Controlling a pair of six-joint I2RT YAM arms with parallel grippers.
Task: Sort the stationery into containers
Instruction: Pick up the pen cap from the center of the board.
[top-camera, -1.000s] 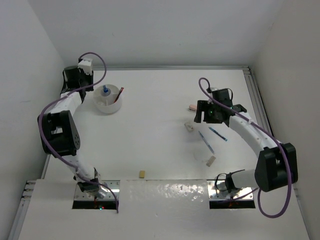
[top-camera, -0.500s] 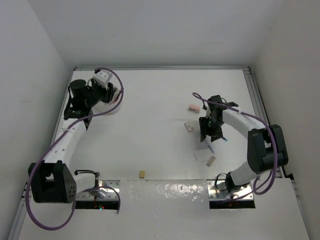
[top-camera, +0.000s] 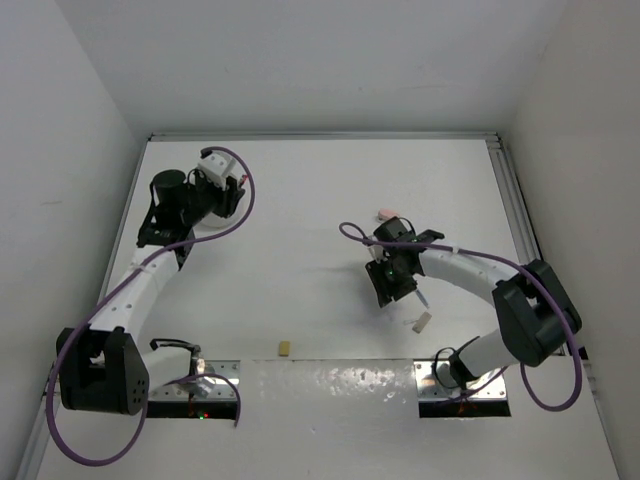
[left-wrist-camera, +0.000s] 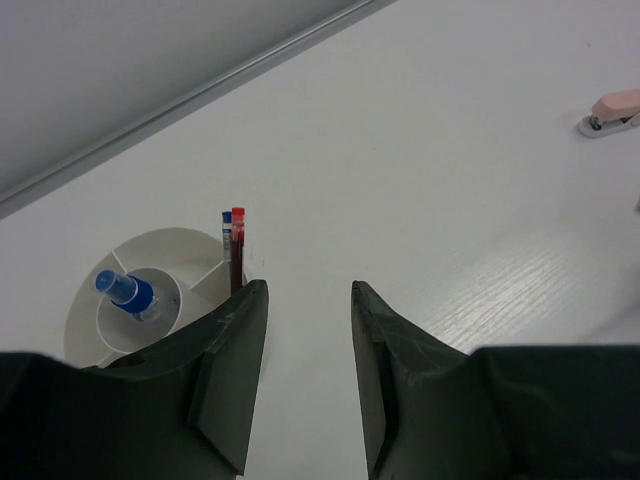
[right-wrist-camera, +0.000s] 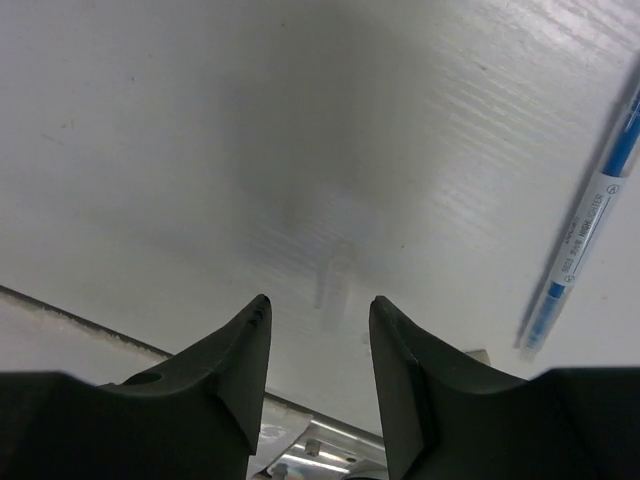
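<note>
Left arm has swung in from the wall side, so the left claw (left-wrist-camera: 305, 375) now hangs right by the white bowl (left-wrist-camera: 80, 305), jaws partly apart and nothing in them. The bowl sits at the far left of the counter (top-camera: 320, 200). The tiny blue-capped bottle (left-wrist-camera: 125, 290) stands in its middle well and a red pen (left-wrist-camera: 237, 250) and a blue-capped pen are upright in an outer slot, so three items look sorted. Over on the right, the right claw (right-wrist-camera: 320, 360) has swept in toward the middle, low over a small clear item on the counter, jaws apart, empty. The blue pen (right-wrist-camera: 590, 215) lies flat just beside it, a slim blue-and-white barrel, but my guess for next is the clear item. The pink stapler (top-camera: 385, 213) waits farther back.
</note>
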